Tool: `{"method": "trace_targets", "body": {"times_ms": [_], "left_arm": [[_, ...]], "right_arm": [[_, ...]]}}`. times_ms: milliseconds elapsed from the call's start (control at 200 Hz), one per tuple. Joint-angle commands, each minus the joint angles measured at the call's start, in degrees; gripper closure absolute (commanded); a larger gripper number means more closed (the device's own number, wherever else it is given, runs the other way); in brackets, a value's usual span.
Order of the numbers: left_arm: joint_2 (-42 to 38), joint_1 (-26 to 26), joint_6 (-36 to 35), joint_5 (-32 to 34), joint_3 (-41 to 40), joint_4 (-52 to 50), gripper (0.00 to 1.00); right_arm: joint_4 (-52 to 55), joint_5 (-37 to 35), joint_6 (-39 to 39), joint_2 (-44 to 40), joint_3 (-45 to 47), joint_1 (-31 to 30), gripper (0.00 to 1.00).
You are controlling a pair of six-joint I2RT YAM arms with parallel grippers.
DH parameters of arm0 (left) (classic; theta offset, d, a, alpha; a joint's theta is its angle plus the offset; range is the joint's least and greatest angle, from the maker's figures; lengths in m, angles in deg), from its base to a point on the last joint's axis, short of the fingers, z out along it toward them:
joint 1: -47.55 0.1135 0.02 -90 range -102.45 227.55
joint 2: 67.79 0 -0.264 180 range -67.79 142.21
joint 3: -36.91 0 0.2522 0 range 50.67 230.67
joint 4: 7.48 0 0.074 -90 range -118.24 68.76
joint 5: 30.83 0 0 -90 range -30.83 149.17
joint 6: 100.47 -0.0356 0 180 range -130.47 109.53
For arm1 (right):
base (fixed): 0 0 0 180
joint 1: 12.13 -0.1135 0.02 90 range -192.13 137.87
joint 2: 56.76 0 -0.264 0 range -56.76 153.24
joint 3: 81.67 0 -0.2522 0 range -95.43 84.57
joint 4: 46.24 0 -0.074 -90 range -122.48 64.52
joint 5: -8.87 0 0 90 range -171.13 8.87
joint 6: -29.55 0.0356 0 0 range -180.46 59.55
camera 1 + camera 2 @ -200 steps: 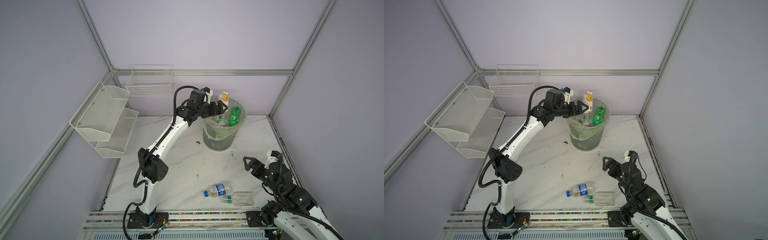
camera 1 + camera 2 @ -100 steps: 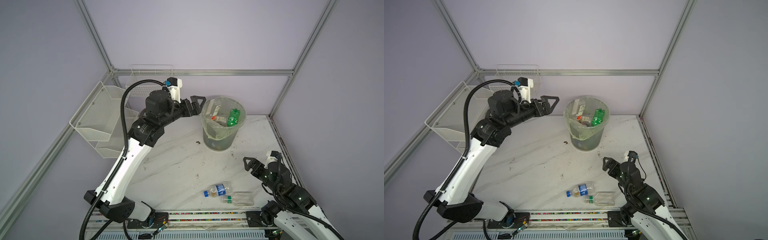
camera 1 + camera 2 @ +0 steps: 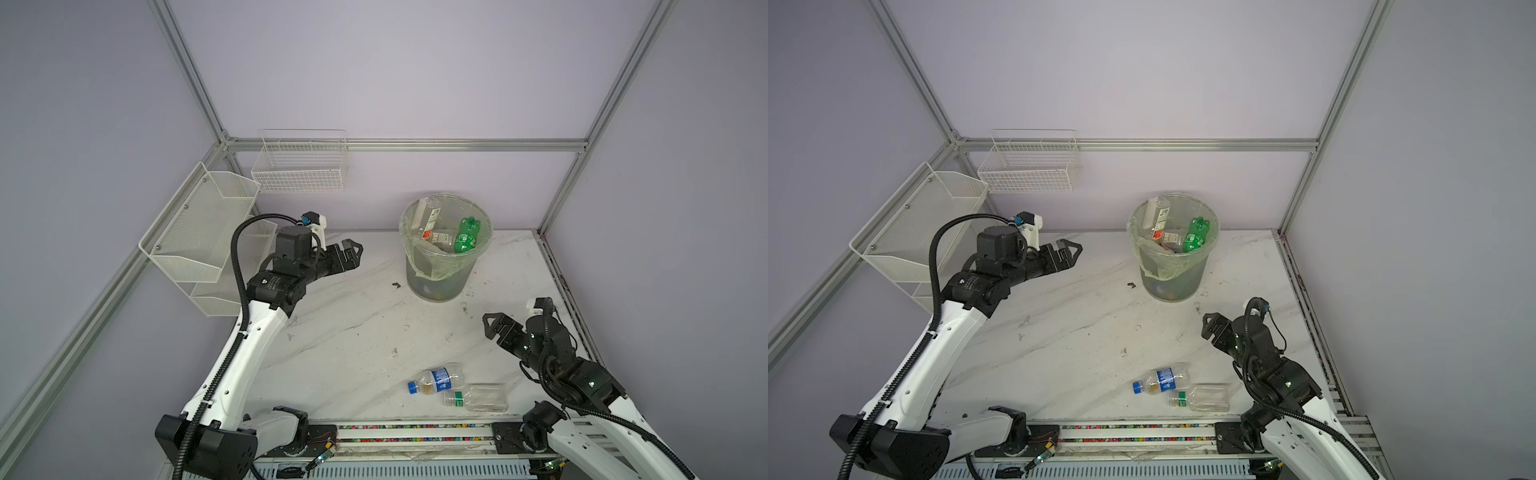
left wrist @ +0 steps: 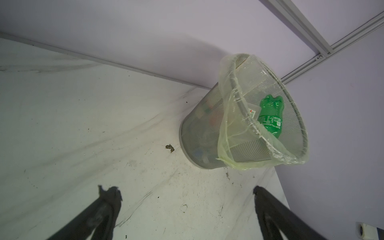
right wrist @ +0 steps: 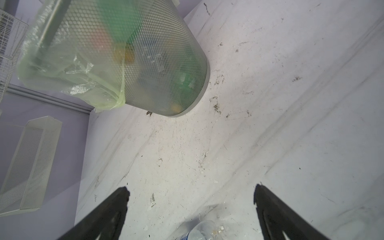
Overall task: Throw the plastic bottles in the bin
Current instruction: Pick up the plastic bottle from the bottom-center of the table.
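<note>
– Well, a blue-labelled bottle [image 3: 440, 377] and a green-banded bottle [image 3: 478, 398], both clear, lie side by side near the worktop [image 3: 353, 332] front.
– Farther back, the grey mesh bin [image 3: 436, 278], yellow-green liner, holds a green bottle [image 3: 467, 235] and others.
– Scuffed marble, lilac walls.
– Left fingers [image 4: 104, 209], right fingers [image 5: 112, 207]: apart, empty.

Both top views look steeply down on the bin [image 3: 436, 282] from well away; my two wrist cameras face it lower, nearer, from different sides.

Lilac walls [image 3: 415, 62], aluminium frame rails [image 3: 457, 144], white wire baskets [image 3: 299, 183], scuffed marble tabletop [image 3: 353, 324].
</note>
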Motion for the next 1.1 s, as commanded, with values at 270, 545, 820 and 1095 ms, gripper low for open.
{"method": "trace_targets", "body": {"times_ms": [270,545,820,1095], "left_arm": [[-4.11,4.19,-2.57,-9.22,-12.08,4.31,0.00],[-8.04,1.69,-0.68,-19.90,-19.32,6.24,0.00],[-14.90,-11.86,-7.45,-13.40,-22.02,1.92,0.00],[-14.00,-28.21,-12.44,-2.75,-21.25,-1.84,0.00]], "right_arm": [[6.87,3.97,-1.85,2.44,-0.65,0.11,0.03],[6.59,4.84,-1.67,6.66,-1.05,0.11,0.03],[4.81,4.44,-1.80,10.43,-0.96,0.10,0.03],[2.39,4.00,-1.65,9.25,-1.60,0.07,0.03]]}}
